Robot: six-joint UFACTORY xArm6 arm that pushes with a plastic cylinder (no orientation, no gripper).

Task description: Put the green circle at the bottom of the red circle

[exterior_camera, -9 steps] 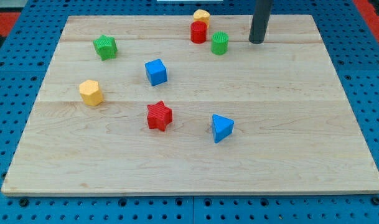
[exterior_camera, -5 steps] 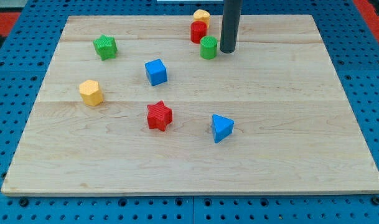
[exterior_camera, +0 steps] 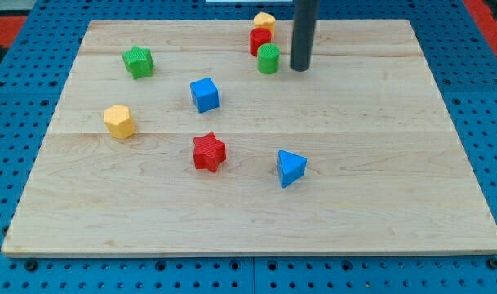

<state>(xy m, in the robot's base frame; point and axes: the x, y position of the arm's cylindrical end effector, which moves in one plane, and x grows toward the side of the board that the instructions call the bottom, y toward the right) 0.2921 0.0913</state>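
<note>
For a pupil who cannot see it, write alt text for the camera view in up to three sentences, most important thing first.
My tip rests just to the view's right of the green circle, which sits directly below and against the red circle near the wooden board's top edge. Other coloured blocks are scattered over the board.

A lab bench: a wooden board point(exterior_camera: 256, 204) lies on blue perforated pegboard point(exterior_camera: 19, 163), filling the frame.
</note>
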